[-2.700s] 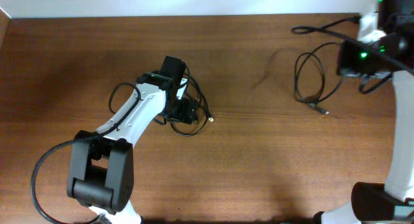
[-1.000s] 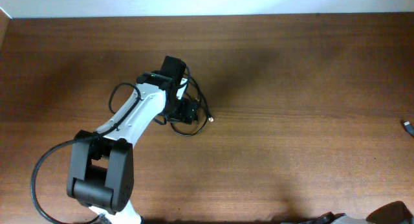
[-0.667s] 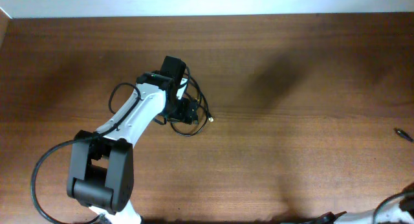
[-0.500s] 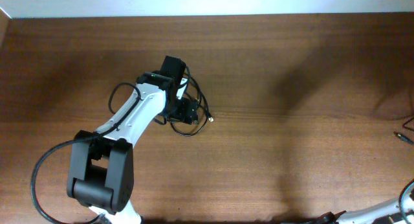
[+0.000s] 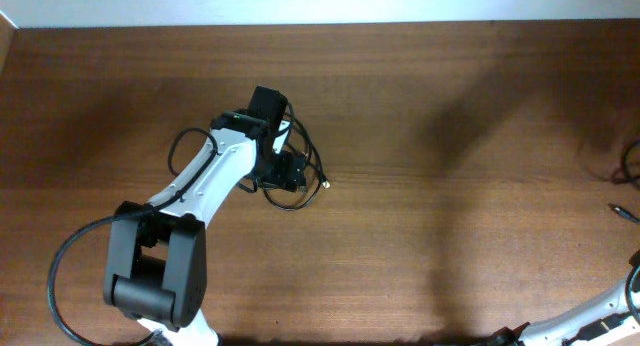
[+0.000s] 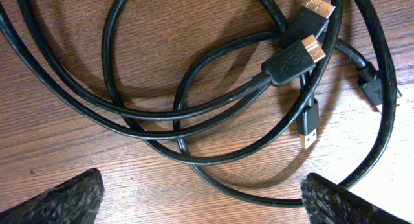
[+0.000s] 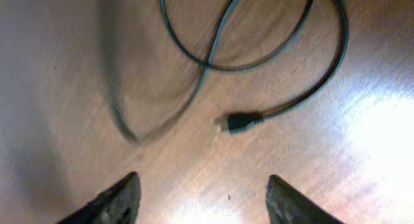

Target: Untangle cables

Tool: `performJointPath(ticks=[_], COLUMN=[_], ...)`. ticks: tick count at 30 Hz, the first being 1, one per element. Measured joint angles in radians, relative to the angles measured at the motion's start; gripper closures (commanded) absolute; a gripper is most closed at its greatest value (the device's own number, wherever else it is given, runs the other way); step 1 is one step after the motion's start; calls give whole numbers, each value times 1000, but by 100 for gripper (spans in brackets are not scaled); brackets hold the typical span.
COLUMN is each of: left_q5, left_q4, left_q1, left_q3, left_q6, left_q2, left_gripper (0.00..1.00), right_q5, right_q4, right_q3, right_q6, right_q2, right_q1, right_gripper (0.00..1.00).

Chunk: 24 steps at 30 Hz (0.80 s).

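Tangle of thin black cables [image 6: 184,114], several loops crossing, with gold-tipped plug ends [image 6: 294,57] bunched on one side. It lies on the brown wooden table [image 5: 420,236], left of centre. Left gripper [image 6: 200,185] is poised over it, fingers wide apart either side of the tangle, clamped on nothing. Separate thin black cable [image 7: 213,64], one loose loop with its small plug end [image 7: 236,123] free, lies at the table's far right edge. Right gripper [image 7: 204,185] is above it, fingers apart, nothing between them.
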Motion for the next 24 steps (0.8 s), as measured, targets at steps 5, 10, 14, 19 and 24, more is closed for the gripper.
performJointPath(ticks=[5, 10, 14, 19, 24], left_q5=[0, 0, 0, 0, 0], left_q4=[0, 0, 0, 0, 0], left_q1=[0, 0, 0, 0, 0], left_q3=[0, 0, 0, 0, 0], left_q6=[0, 0, 0, 0, 0], left_q2=[0, 0, 0, 0, 0], left_gripper=[1, 1, 1, 1, 1], right_q5=[0, -101, -228, -285, -274], right_q4=[-103, -156, -211, -229, -229], right_q3=[134, 193, 195, 196, 177], right_q6=[-10, -10, -27, -86, -112], right_q2=[-87, -327, -412, -422, -422], right_q1=[0, 0, 27, 239, 496], right_gripper=[30, 29, 29, 28, 14])
